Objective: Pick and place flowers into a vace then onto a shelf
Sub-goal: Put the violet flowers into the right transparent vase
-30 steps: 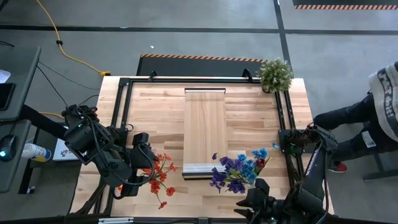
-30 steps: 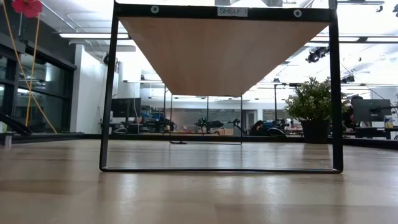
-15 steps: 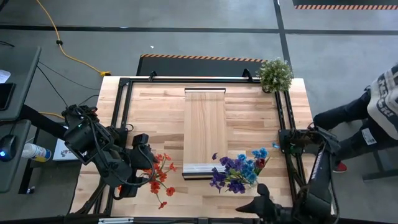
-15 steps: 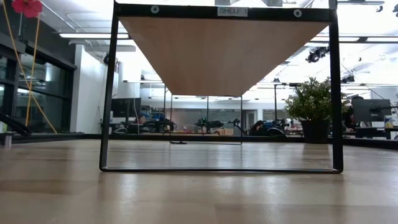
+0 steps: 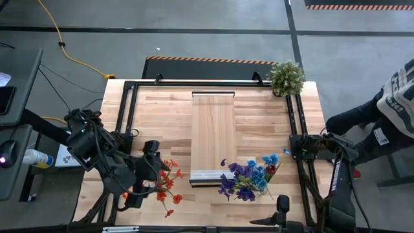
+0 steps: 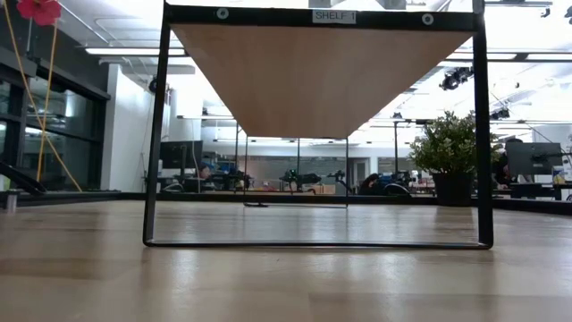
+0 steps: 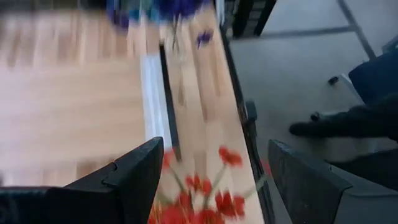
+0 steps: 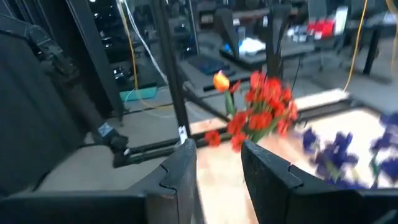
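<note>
Red and orange flowers [image 5: 165, 183] are seen at the left gripper [image 5: 150, 176], whose fingers stand apart with nothing clamped. Light wood shelf [image 5: 213, 133] is raised at mid-table. Blue and purple flowers [image 5: 249, 178] lie right of it. At the near edge the right gripper [image 5: 279, 210] is slightly parted, empty.

Lighting was bright & even from overhead; in the low view ceiling strip lights [image 6: 134, 51] glared white, and the shelf [image 6: 322, 76] underside sat in soft shade. High view was sharp w/ only faint shadows on the tabletop [image 5: 259, 116]. Both wrist views were motion-blurred: red flowers [image 7: 205, 193] and blue flowers [image 8: 339, 152] smeared, backgrounds out of focus.
</note>
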{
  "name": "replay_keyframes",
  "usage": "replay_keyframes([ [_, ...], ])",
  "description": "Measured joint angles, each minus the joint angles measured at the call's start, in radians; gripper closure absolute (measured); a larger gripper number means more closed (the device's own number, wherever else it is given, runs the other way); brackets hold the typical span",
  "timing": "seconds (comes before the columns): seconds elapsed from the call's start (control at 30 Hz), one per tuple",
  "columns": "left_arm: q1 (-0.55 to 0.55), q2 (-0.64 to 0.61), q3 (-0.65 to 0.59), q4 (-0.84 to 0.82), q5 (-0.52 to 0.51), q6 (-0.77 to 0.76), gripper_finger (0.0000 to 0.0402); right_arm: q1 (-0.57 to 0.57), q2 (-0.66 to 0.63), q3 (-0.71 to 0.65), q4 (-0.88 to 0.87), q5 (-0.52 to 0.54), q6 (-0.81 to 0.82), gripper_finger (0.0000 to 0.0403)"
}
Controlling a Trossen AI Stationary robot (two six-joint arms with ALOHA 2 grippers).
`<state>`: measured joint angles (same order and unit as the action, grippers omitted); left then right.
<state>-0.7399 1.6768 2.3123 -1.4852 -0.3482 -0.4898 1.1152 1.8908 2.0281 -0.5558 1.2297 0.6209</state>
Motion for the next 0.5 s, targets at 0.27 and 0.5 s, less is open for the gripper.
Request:
replay_keyframes([
  [0.27,0.033,0.003,0.0,0.288,-0.151,0.306,0.008,0.0,0.0,0.0,0.257,0.025,-0.409,0.0284],
  [0.5,0.182,0.082,0.0,0.375,0.015,0.302,0.008,0.018,0.0,0.0,0.46,0.057,-0.737,0.0284],
])
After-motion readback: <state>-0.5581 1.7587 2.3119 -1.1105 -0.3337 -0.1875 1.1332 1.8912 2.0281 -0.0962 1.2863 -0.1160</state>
